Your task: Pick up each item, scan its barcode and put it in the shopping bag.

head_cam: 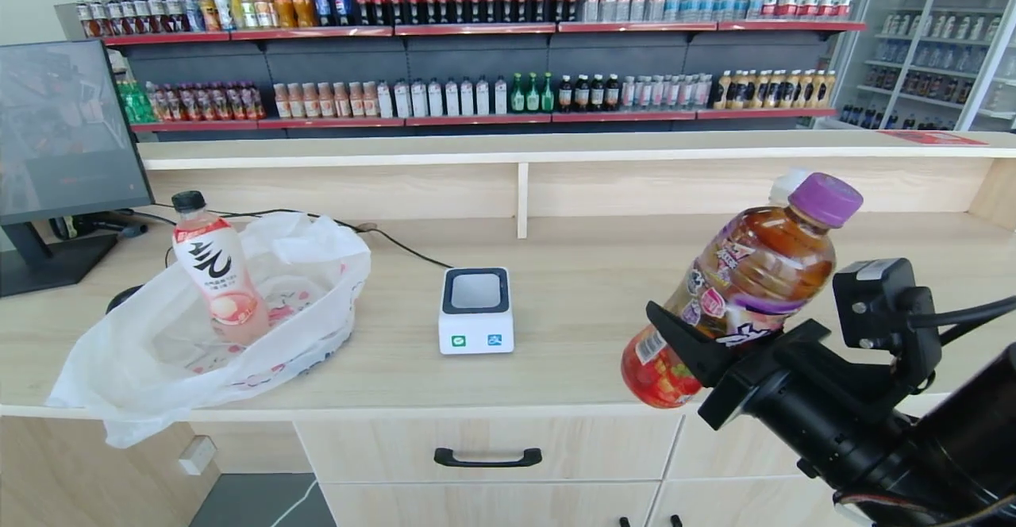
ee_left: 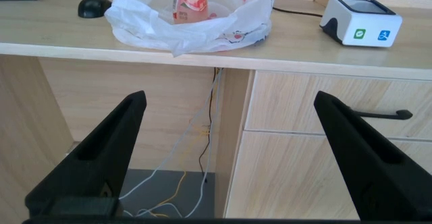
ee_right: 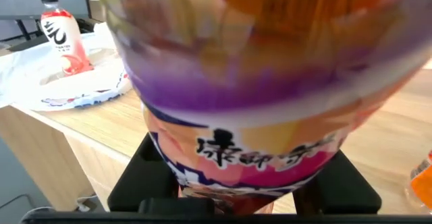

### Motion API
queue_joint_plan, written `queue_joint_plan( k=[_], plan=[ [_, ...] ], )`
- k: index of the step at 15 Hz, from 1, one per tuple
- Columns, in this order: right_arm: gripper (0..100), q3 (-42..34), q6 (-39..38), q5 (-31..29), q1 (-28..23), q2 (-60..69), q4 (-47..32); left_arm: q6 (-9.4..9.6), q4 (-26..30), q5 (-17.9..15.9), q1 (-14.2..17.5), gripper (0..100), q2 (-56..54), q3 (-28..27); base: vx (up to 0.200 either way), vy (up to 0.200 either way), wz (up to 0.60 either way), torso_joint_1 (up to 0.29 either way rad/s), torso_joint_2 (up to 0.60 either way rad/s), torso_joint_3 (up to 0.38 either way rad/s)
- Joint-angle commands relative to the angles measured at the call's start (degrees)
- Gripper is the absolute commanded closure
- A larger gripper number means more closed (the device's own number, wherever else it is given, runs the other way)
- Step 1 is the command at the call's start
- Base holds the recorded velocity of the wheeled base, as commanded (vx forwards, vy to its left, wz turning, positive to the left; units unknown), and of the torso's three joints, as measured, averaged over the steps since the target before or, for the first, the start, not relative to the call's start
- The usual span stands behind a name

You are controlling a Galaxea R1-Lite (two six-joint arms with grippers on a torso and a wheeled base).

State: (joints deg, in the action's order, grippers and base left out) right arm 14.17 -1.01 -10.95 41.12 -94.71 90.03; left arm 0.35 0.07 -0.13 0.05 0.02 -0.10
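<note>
My right gripper (head_cam: pixel 718 348) is shut on a purple-capped tea bottle (head_cam: pixel 742 289), holding it tilted in the air above the counter's front right part, cap up and away. Close up, that bottle (ee_right: pixel 263 96) has a purple and pink label. A pink peach drink bottle (head_cam: pixel 216 269) stands upright inside the white shopping bag (head_cam: pixel 127 352) on the left of the counter; the same pink bottle (ee_left: pixel 190 0) sits in the bag (ee_left: pixel 223 28). The white barcode scanner (head_cam: pixel 475 309) sits mid-counter, left of the held bottle. My left gripper (ee_left: pixel 229 156) hangs open above counter height, facing the cabinet front.
A monitor (head_cam: pixel 59 138) stands at the far left of the counter (head_cam: pixel 571 289), with a black cable running behind the bag. A white-capped bottle (head_cam: pixel 786 186) peeks out behind the held one. Drawers (head_cam: pixel 488 457) lie under the counter. Stocked shelves line the back wall.
</note>
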Motion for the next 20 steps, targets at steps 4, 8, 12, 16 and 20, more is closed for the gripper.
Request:
queue_joint_plan(
  k=[4,8,12,16,20],
  plan=[
    [100,0.1,0.7,0.0,-1.4,-0.1,0.0,0.09,0.0,0.0,0.0,0,0.0,0.1,0.0,0.2,0.0,0.011,0.0,-0.001],
    [100,0.0,1.4,0.0,-1.6,0.0,0.0,0.09,0.0,0.0,0.0,0,0.0,0.0,0.0,0.2,0.0,0.001,0.0,0.0],
    [100,0.3,1.6,0.0,-1.7,0.0,0.0,0.0,0.0,0.0,0.0,0,0.0,0.0,0.0,0.2,0.0,0.002,0.0,0.0],
    [100,2.6,2.2,0.1,-2.0,0.1,0.0,0.0,0.0,0.0,0.0,0,0.0,0.1,0.0,0.15,0.0,0.002,0.0,0.005],
    [100,3.1,7.1,6.2,-5.9,-0.5,0.0,0.09,0.0,0.0,0.0,0,0.0,0.0,0.0,0.0,0.0,0.0,0.0,0.0]
  ],
)
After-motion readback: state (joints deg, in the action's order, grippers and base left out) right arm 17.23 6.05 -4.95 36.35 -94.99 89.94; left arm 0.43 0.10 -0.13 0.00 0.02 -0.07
